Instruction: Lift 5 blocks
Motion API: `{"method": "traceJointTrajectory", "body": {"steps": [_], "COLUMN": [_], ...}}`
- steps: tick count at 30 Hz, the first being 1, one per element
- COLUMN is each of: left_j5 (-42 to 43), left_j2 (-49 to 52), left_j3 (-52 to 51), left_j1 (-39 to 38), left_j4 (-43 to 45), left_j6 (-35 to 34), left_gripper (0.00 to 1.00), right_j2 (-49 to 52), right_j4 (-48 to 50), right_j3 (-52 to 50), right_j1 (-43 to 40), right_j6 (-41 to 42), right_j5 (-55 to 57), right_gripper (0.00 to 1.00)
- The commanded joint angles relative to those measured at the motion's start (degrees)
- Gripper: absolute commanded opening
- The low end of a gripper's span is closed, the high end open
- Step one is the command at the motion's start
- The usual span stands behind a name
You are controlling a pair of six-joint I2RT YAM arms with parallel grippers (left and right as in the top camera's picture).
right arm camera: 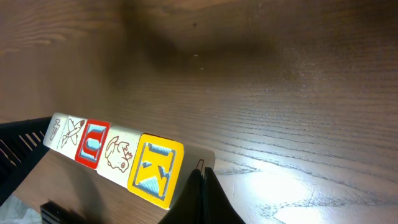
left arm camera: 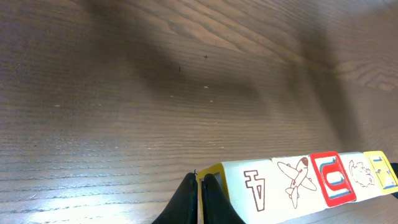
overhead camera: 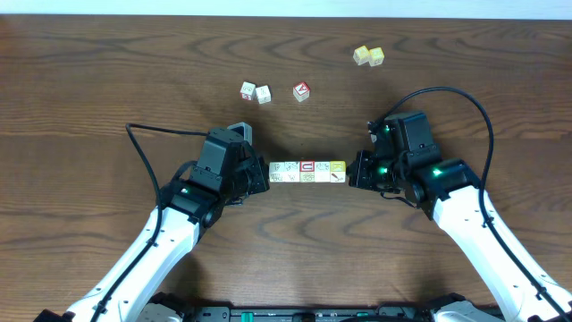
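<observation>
Overhead light is even and soft, the picture sharp. In both wrist views broad blurry shadows darken the table (left arm camera: 124, 93). White glare gleams on the wood low in the right wrist view. Prints on the blocks (right arm camera: 112, 152) look crisp.

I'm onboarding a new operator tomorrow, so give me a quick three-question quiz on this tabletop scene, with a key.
1. True or false: the left gripper and right gripper, both shut, stand at opposite ends of the row of blocks.
2. In the left wrist view, the face of the middle block is mostly: A green, B red, C purple.
3. How many loose cubes lie apart from the row?
Key: 1 true; 2 B; 3 five: two whitish cubes, one red-faced cube, two yellow cubes.
</observation>
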Motion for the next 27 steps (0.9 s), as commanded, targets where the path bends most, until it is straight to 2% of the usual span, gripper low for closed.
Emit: {"method": "traceJointTrajectory", "body": {"steps": [1,27], "left_j5": [8.1,8.1], "left_j2": [-1.2,-2.6], "left_j3": [2.0,2.1], "left_j1": [-1.5,-1.5], "left_j4": [1.1,1.1], "left_j6": [-0.3,-0.3], "left_gripper": [0.07,0.07], "right_j2": [-0.3,-0.3], "right_j4": [0.6,0.3], "right_j3": [1.7,1.7], "right_j1": [1.4,1.4], "right_j6": [0.9,0.9], "right_j5": [-8.8,-8.8], "right_gripper": [0.01,0.01]}}
